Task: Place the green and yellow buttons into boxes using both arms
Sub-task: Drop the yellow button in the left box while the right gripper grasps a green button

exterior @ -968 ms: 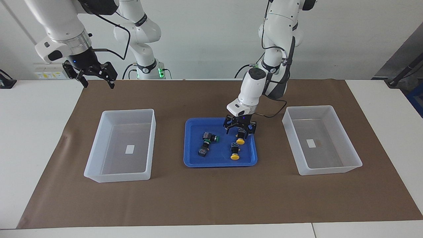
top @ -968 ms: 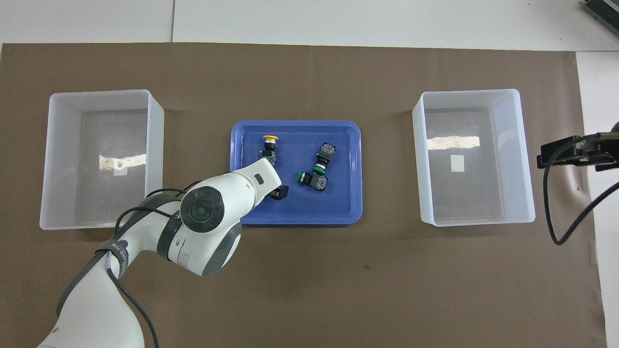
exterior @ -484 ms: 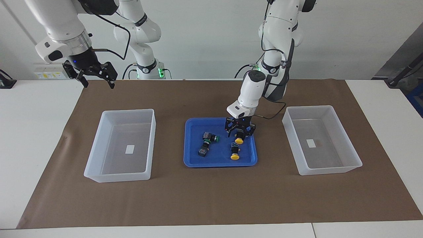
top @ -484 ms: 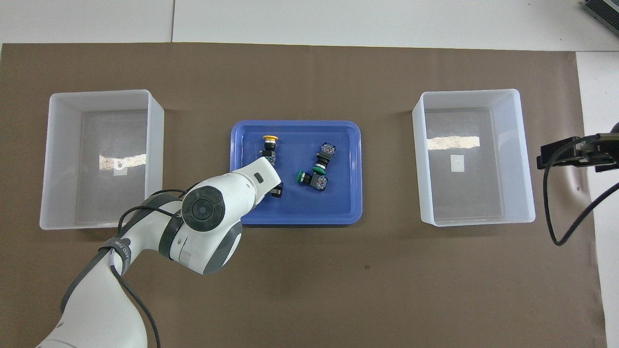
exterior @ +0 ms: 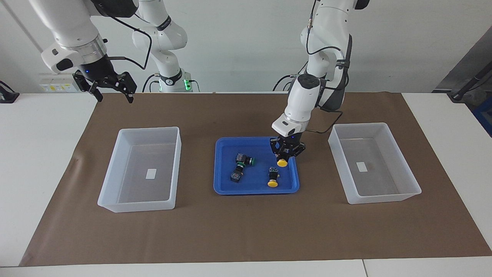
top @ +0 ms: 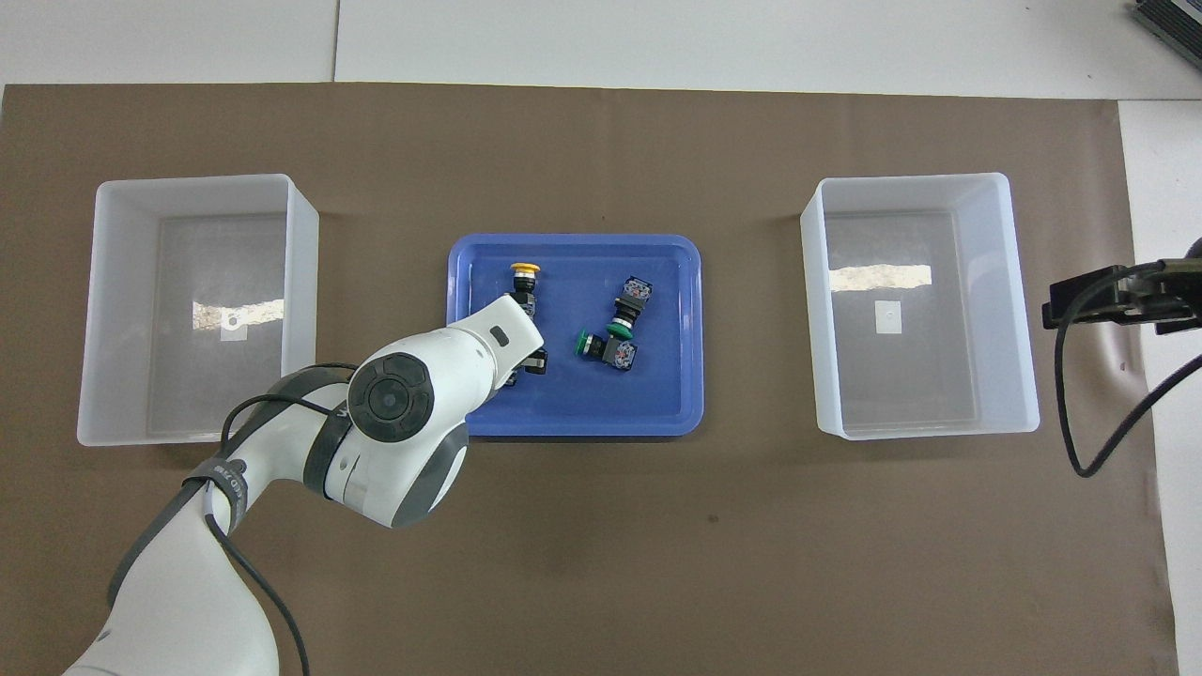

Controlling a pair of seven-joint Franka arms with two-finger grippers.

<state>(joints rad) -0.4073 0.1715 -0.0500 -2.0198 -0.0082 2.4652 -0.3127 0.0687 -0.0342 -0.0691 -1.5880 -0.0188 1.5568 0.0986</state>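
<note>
Four push-button switches with blocky black-and-grey bodies: two green-capped [exterior: 242, 163], touching, and one yellow-capped [exterior: 273, 179] lie in the shallow blue tray [exterior: 223, 188] at centre frame. Upper left, the right gripper [exterior: 111, 85] waits, spread. The left gripper [exterior: 286, 153] clenches the second yellow-capped switch [exterior: 282, 162] over the tray. Two translucent white bins [exterior: 115, 169] [exterior: 407, 181] flank it.

Setting: robotics lab, test bench. Two white jointed arms [exterior: 307, 96] with black cables are mounted at one edge of a white surface [exterior: 42, 146] against a plain pale wall. A brown paper mat [exterior: 246, 227] covers the work area. Laid out in a row on it: two alike translucent bins [exterior: 142, 200] with a shallow blue tray [exterior: 226, 188] between them. A wall outlet strip [exterior: 57, 87] sits near one arm base; green status lights [exterior: 187, 84] glow there.
</note>
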